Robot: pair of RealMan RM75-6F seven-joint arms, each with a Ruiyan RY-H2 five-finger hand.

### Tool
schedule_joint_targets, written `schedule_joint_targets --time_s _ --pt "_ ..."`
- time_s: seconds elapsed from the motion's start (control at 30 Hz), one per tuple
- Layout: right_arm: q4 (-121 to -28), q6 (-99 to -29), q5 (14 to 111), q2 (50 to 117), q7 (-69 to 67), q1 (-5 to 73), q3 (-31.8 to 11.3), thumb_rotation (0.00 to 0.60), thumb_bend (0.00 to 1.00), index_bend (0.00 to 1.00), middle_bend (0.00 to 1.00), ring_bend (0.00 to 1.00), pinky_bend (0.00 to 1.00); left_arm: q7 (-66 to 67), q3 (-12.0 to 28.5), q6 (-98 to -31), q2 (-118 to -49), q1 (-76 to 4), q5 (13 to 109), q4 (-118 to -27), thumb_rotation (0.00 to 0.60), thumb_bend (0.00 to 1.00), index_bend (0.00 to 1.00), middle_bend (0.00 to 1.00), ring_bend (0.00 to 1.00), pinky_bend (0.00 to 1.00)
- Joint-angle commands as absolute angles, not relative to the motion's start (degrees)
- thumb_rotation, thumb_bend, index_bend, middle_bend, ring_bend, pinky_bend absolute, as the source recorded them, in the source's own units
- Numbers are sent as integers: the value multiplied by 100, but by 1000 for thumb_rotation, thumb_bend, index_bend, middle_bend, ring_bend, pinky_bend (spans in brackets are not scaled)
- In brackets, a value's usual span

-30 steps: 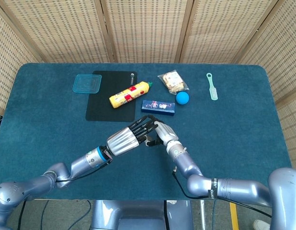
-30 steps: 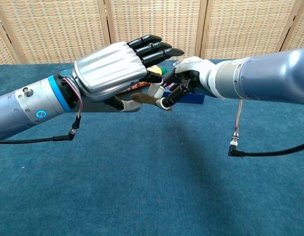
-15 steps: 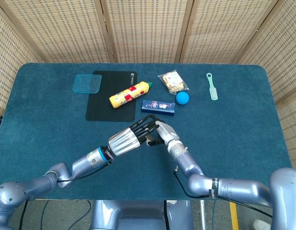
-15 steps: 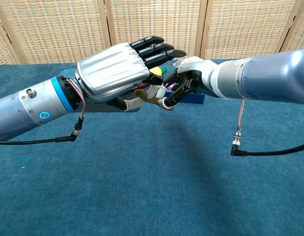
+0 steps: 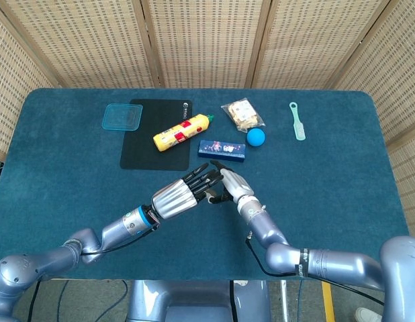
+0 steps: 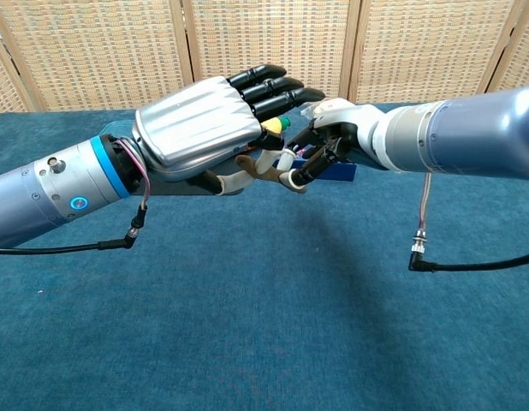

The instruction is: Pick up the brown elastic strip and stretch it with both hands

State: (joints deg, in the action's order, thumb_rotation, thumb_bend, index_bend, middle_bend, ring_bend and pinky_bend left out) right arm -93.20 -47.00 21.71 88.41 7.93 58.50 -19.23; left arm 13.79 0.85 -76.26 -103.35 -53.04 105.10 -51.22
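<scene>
Step in hand: we judge that the pick-up is done and the transfer to a two-handed hold is going on; the stretch itself is not yet begun.

Brown elastic strip (image 6: pixel 258 165): it is lifted above the table (image 5: pixel 328 174), between the two hands, in front of the middle of the table. In the chest view only a short brown piece shows. In the head view the hands cover it.

Left hand (image 6: pixel 215 128): its dark fingers (image 6: pixel 277 86) lie straight and close together, pointing toward the right hand. Below them the thumb seems to press one end of the strip, so we read it as pinching the strip, but the contact is partly hidden.

Right hand (image 6: pixel 329 141): its fingers are curled in and pinch the other end of the strip, just beside the left thumb.

Relation of the hands: they almost touch, so the strip has no tension that we can see.

Next move, our judgement: both pinches should be firm first, then the hands should go apart, left to the left and right to the right, at the same height, so that the strip does not slip out.

Other things: a blue box (image 5: pixel 222 149), a yellow bottle (image 5: pixel 181 131) and a blue ball (image 5: pixel 256 137) lie behind the hands, not touched.
</scene>
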Motion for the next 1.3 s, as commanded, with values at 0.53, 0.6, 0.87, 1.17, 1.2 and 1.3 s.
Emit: schedule_joint_targets --time_s 0.53,0.6,0.87,1.17,1.2,1.3 --pt "-9272 -4750 2451 8693 589 5676 -1968 600 572 765 89 0 0 1205 25 -7956 -9989 -4973 10380 -5155 600 574 787 0 0 0" --pt "-9276 -4771 2474 8675 582 5660 -1970 600 572 765 90 0 0 1169 0 -8003 -9919 -4903 10362 -5185 600 574 788 0 0 0" --pt "-9292 -4922 2589 8562 587 5580 -1987 600 572 766 95 0 0 1025 -171 -8255 -9487 -4468 10267 -5212 600 576 790 0 0 0" --pt "-9364 -5056 2679 8374 582 5448 -2001 600 573 766 95 0 0 579 -361 -8687 -9055 -3796 10092 -4747 600 577 790 0 0 0" --pt "-9370 -5068 2687 8354 585 5432 -1997 600 573 766 95 0 0 504 -371 -8714 -9006 -3685 10024 -4635 600 577 791 0 0 0" --pt "-9402 -5095 2715 8300 588 5387 -1984 600 573 766 95 0 0 317 -401 -8763 -8925 -3459 9905 -4326 600 577 791 0 0 0"
